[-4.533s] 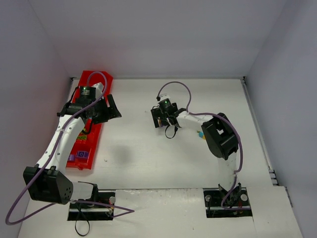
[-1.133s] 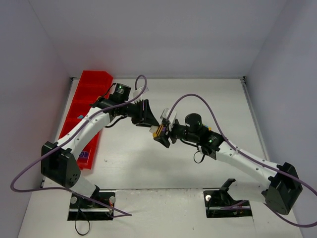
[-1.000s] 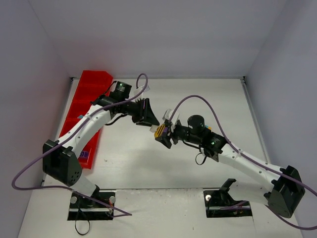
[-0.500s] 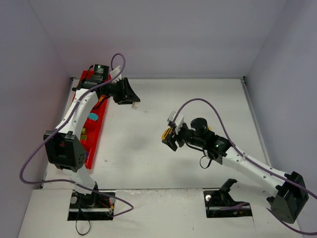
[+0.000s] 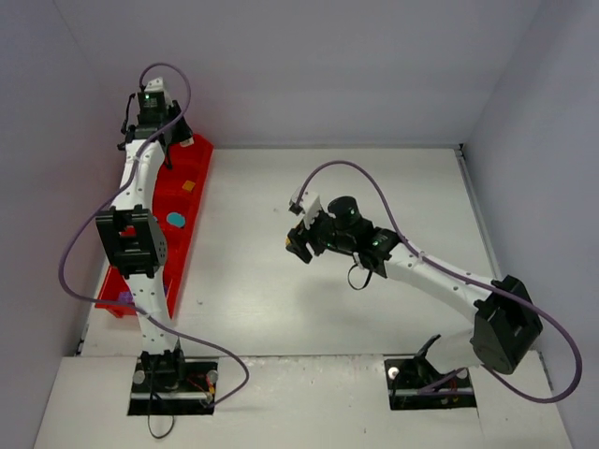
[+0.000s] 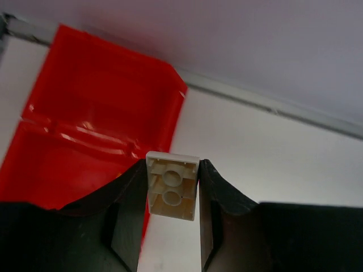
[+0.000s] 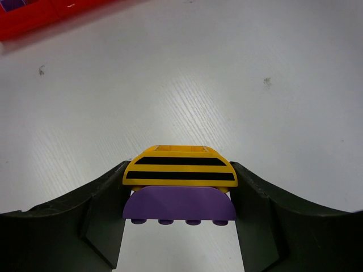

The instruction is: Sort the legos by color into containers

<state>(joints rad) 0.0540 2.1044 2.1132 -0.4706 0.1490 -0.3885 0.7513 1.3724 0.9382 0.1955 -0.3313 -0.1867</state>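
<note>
My left gripper (image 6: pixel 172 170) is shut on a cream-white brick (image 6: pixel 172 192), its hollow underside facing the camera. It hangs by the far end of the red tray (image 6: pixel 85 141), over that tray's right edge. Seen from above, the left arm stretches to the tray's (image 5: pixel 192 201) far end. The tray holds an orange brick (image 5: pixel 188 185), a teal brick (image 5: pixel 175 220) and a purple brick (image 5: pixel 124 297). Over mid-table, my right gripper (image 7: pixel 179 190) is shut on a yellow black-striped brick (image 7: pixel 180 169) stacked on a purple brick (image 7: pixel 179 204).
The back wall rises just behind the tray's far end, and the left wall runs close along the tray. The right arm's purple cable (image 5: pixel 374 182) loops above the table. White table (image 7: pixel 227 85) lies under the right gripper.
The two grippers were together at mid-table. The left one has since swung back-left to the tray's far end with the white brick. The right one stays near the middle with the yellow-purple pair.
</note>
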